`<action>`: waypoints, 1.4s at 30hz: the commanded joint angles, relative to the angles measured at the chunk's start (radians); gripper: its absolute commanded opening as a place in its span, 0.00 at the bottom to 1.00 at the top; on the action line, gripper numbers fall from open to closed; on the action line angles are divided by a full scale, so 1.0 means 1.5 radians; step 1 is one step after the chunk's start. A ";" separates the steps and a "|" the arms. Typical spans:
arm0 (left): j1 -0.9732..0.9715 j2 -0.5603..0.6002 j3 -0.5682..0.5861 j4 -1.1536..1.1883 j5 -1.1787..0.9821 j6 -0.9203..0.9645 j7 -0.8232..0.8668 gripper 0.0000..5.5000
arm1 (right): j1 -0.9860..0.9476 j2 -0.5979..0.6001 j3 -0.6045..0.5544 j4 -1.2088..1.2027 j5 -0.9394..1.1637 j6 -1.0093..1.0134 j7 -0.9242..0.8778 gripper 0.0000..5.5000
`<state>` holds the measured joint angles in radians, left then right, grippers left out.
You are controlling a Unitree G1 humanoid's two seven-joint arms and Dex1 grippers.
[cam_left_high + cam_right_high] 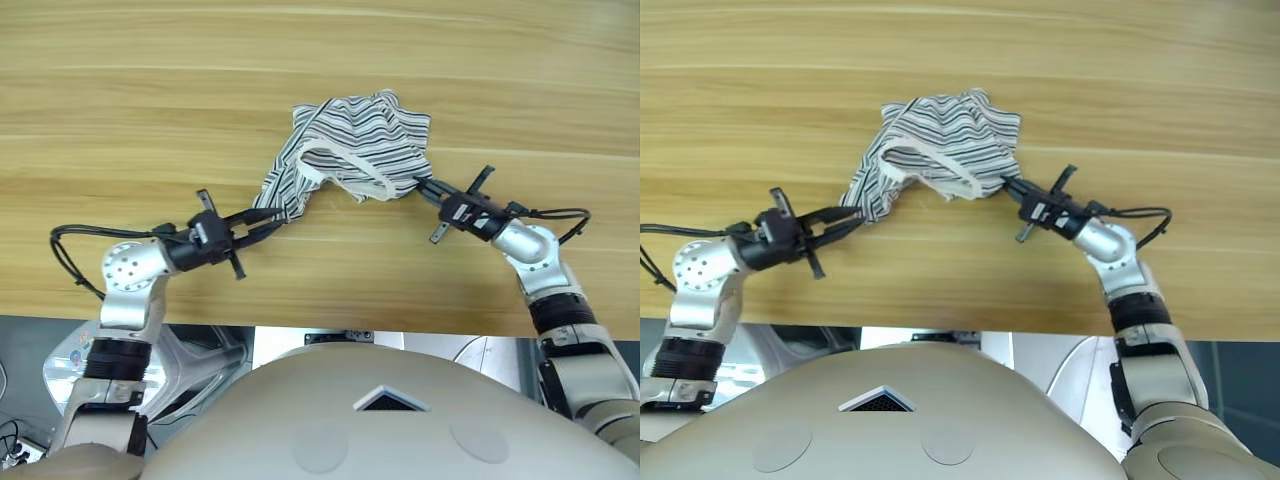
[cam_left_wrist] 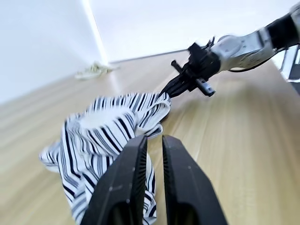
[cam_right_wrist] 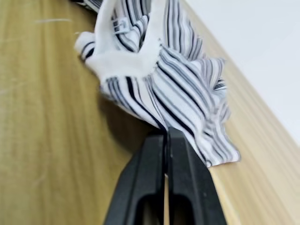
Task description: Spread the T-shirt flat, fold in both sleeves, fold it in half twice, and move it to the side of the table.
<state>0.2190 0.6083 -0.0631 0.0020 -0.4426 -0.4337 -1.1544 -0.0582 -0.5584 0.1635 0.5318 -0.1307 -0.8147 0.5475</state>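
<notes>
The black-and-white striped T-shirt (image 1: 355, 145) lies bunched up in the middle of the wooden table, its white collar band (image 1: 345, 178) facing me. My left gripper (image 1: 278, 216) is at the shirt's near left corner, fingers (image 2: 136, 164) pinched together on the striped cloth. At the shirt's near right edge, my right gripper (image 1: 422, 186) is shut on a fold of fabric, and its fingers (image 3: 180, 154) are pressed together. Between the two grippers the cloth is slightly raised and crumpled. The sleeves are hidden in the folds.
The wooden table (image 1: 150, 120) stretches wide to both sides and behind the shirt. Its front edge (image 1: 330, 326) runs just below my forearms. A small pale bundle (image 2: 95, 70) lies far off on the table.
</notes>
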 commanded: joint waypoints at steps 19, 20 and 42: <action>-0.001 -0.016 -0.099 -0.015 0.265 -0.031 0.088 0.38 | 0.040 -0.029 -0.020 -0.130 0.103 -0.011 0.056 0.00; 0.003 -0.019 -0.105 -0.016 0.304 -0.035 0.112 0.38 | 0.040 -0.028 -0.019 -0.130 0.102 -0.010 0.056 0.00; -0.042 -0.064 -0.194 0.090 0.598 -0.038 0.451 0.35 | 0.042 -0.022 -0.011 -0.125 0.085 0.002 0.052 0.00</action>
<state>0.1350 0.5026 -0.3229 0.0921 0.4289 -0.5190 -0.4638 0.0042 -0.5952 0.1475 0.3449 0.0063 -0.8202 0.6236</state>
